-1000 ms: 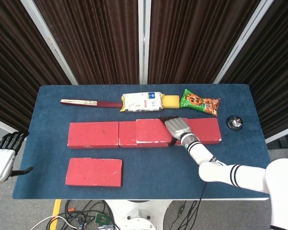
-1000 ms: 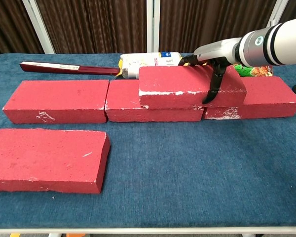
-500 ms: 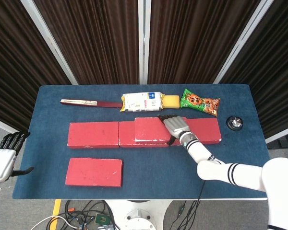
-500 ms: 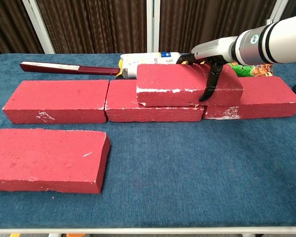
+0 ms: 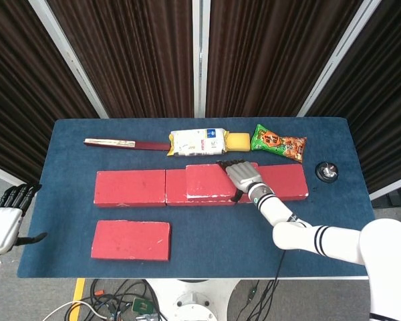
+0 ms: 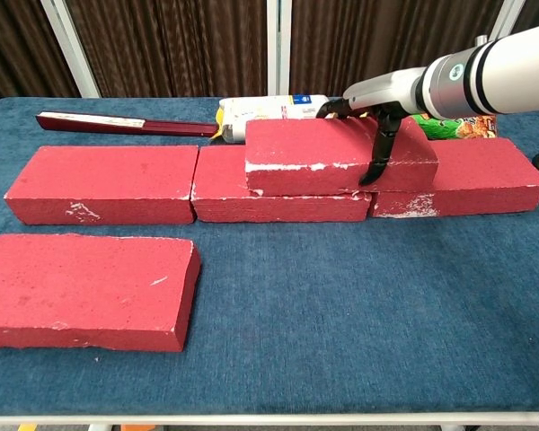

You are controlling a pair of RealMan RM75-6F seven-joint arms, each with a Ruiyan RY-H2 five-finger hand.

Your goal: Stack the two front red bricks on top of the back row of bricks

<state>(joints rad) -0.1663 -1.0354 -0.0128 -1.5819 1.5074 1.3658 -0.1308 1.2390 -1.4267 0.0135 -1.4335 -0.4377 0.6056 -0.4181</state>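
A back row of three red bricks point(image 5: 129, 188) point(image 6: 103, 183) runs across the table. On top of the middle and right ones lies another red brick point(image 5: 210, 180) point(image 6: 314, 153), gripped by my right hand point(image 5: 243, 176) point(image 6: 370, 126), palm on its top and thumb down its front face. A second loose red brick point(image 5: 131, 240) point(image 6: 81, 291) lies flat at the front left. My left hand point(image 5: 7, 217) hangs off the table's left edge with fingers apart, holding nothing.
Behind the bricks lie a dark red flat stick point(image 5: 125, 144), a white packet point(image 5: 198, 142) with a yellow block point(image 5: 238, 141), and a green snack bag point(image 5: 279, 144). A small round black object point(image 5: 328, 172) sits at the right edge.
My right hand has shifted the stacked brick slightly to the left and further back on the row. The left hand and the front brick have not moved.
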